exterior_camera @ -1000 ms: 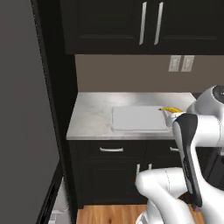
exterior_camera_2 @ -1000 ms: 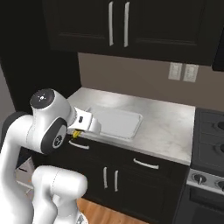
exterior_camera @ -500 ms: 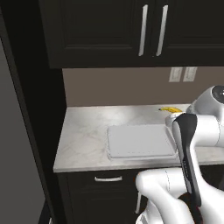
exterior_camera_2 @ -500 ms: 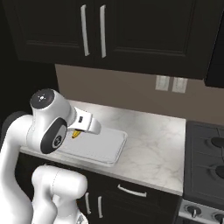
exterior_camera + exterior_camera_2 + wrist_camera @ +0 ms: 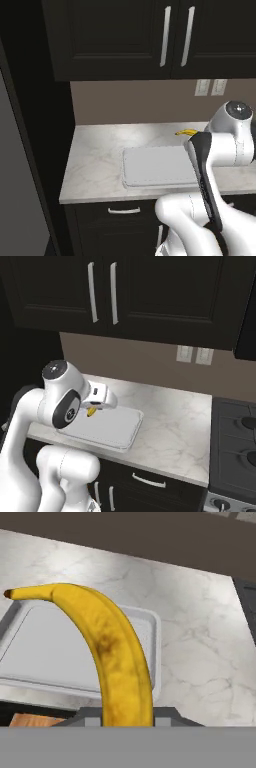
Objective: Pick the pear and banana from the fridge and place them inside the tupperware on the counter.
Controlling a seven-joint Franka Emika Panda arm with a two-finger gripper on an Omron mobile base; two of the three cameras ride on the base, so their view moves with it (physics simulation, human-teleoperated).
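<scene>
The counter (image 5: 95,155) of white-grey marbled stone runs under black upper cabinets (image 5: 150,296) with silver handles. On it lies the white tupperware (image 5: 157,167), with nothing in it. Above its near edge the gripper (image 5: 96,406) is clamped on the banana (image 5: 107,649), which curves up across the hand view. No brand, label or writing can be read.
</scene>
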